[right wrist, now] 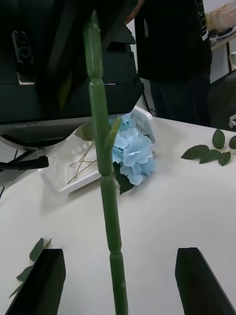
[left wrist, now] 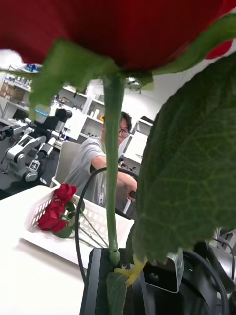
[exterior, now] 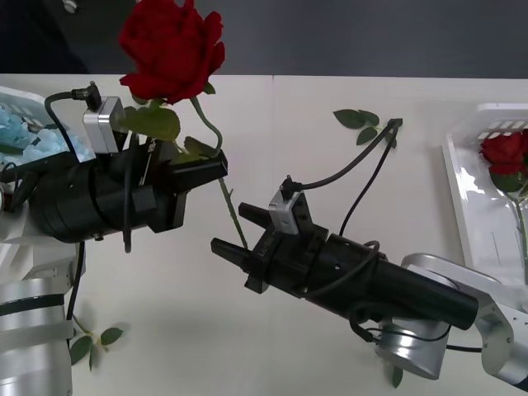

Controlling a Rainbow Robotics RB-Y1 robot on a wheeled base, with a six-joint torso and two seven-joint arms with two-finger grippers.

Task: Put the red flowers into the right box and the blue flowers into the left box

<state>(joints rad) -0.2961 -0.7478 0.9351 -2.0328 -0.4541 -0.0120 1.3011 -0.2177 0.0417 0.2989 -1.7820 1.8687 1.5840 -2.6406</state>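
Note:
My left gripper (exterior: 211, 169) is shut on the stem of a red flower, a rose whose bloom (exterior: 173, 45) stands high above the table. The stem (right wrist: 105, 172) runs down between the fingers of my right gripper (exterior: 237, 232), which is open around it; the black fingertips (right wrist: 42, 280) stand well apart from the stem. More red flowers (exterior: 505, 153) lie in the right box (exterior: 462, 198). Blue flowers (right wrist: 132, 152) lie in the left box (right wrist: 61, 179), at the table's far left (exterior: 25, 103).
A loose green leaf sprig (exterior: 359, 120) lies at the back middle of the white table, another (exterior: 91, 340) near the front left by my left arm. A black cable arcs up from the right wrist.

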